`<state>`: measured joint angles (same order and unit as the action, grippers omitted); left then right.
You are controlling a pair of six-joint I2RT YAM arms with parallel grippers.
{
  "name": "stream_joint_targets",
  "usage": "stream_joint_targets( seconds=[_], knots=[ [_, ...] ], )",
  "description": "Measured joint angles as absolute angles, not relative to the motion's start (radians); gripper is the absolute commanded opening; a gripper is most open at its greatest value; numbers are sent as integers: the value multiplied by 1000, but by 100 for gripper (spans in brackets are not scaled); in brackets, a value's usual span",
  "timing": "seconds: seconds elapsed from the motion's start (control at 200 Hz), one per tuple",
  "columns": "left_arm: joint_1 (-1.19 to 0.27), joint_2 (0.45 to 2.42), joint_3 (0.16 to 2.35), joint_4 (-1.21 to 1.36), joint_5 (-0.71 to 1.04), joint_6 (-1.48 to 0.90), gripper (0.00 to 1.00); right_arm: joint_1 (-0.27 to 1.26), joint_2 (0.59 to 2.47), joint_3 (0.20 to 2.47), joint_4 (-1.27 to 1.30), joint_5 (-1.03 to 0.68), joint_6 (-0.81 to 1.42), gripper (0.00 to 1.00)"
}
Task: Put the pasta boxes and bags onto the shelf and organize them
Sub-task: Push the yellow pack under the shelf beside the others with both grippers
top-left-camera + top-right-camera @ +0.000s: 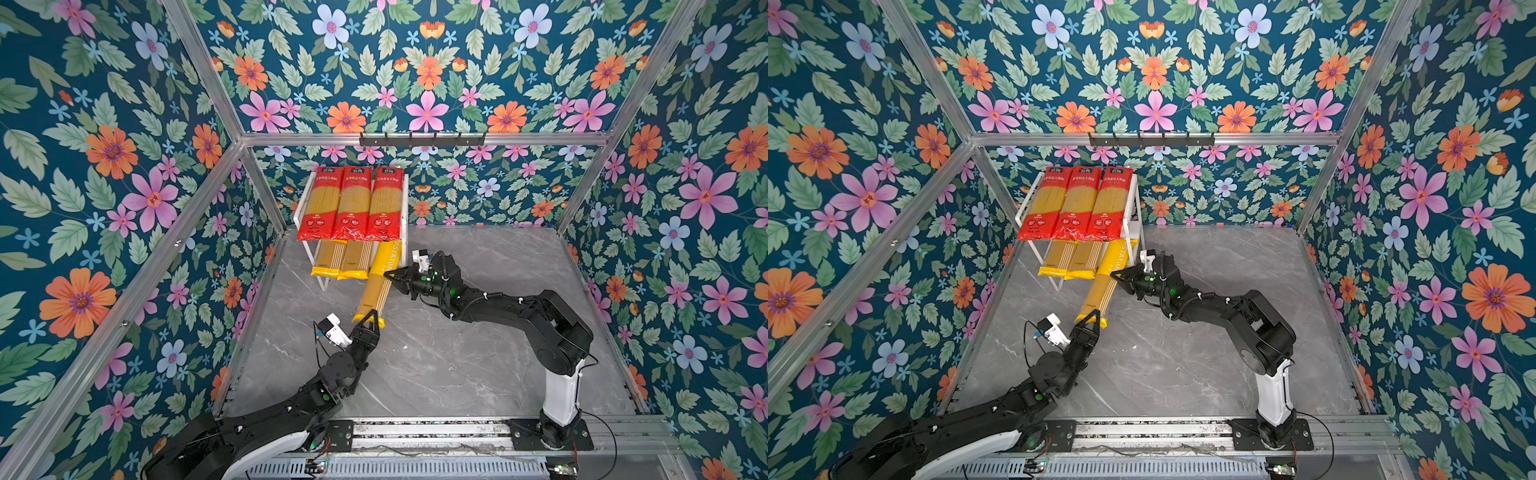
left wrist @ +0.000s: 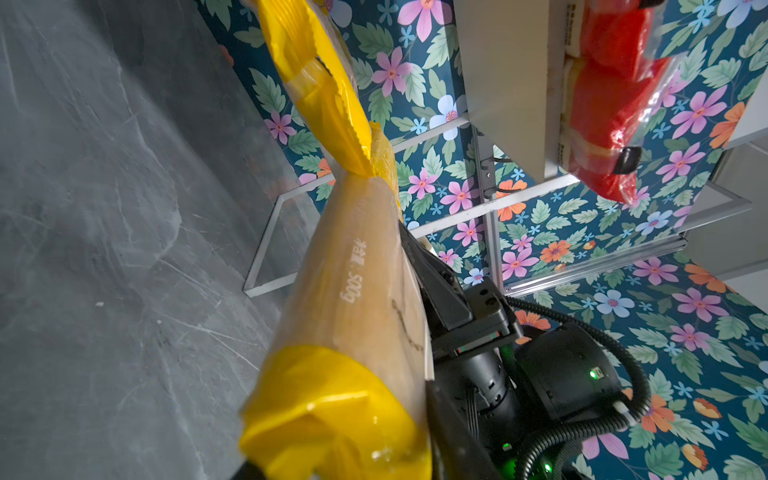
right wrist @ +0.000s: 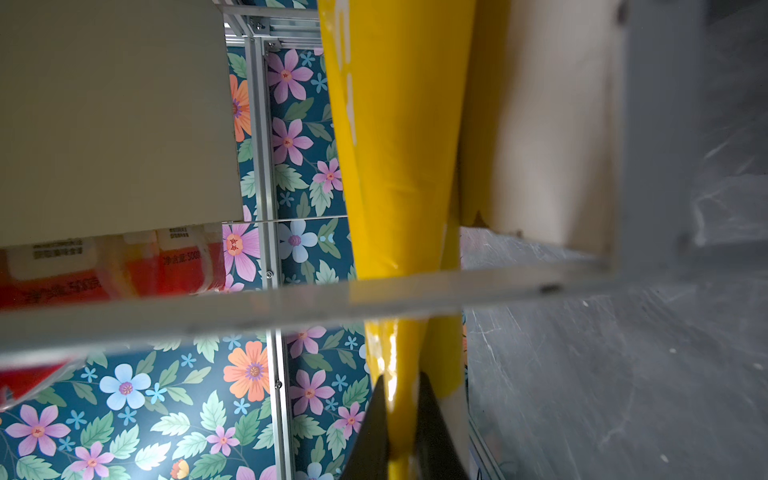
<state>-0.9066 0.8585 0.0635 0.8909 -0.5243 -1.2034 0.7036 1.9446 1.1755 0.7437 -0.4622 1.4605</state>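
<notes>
Three red pasta bags lie side by side on the top board of the white shelf. On the lower board, two yellow pasta bags stick out forward. A third yellow pasta pack slants from the lower board's right slot down toward the front. My right gripper pinches its side edge near the middle, with yellow film filling the gap between the fingers. My left gripper is closing on the pack's near end, with one finger on each side.
The grey marble tabletop spreads out in front of and to the right of the shelf. A black hook rail runs along the back frame bar. Floral walls and aluminium posts close in three sides. The shelf's thin leg crosses close in front of the right wrist camera.
</notes>
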Motion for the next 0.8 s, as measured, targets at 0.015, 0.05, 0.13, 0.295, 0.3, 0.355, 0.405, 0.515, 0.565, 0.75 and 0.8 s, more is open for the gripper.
stream_joint_targets(
  seconds=[0.015,0.05,0.13,0.295,0.3,0.355,0.405,0.515,0.565,0.75,0.8],
  knots=[
    [-906,862,66,891,-525,-1205,38,704,1946,1175,744,-462,1462,22],
    [-905,870,72,891,-525,-1205,36,704,1949,1174,744,-463,1463,23],
    [-906,881,83,887,-530,-1221,31,703,1950,1163,749,-462,1466,30],
    [-905,910,116,886,-551,-1223,28,706,1924,1111,752,-459,1463,40],
    [-905,912,117,887,-552,-1223,28,706,1924,1109,752,-458,1462,41],
    [-905,936,126,894,-558,-1223,27,706,1913,1087,756,-452,1462,45],
    [-905,966,134,910,-560,-1223,26,706,1900,1061,762,-437,1462,47],
    [-905,1033,155,958,-566,-1220,24,706,1867,1000,786,-416,1461,50],
    [-905,1057,163,980,-568,-1217,23,706,1854,978,795,-413,1461,50],
    [-899,1092,211,984,-583,-1180,17,706,1806,880,850,-384,1461,50],
    [-894,1098,237,979,-592,-1168,15,706,1790,852,847,-384,1461,50]
  ],
)
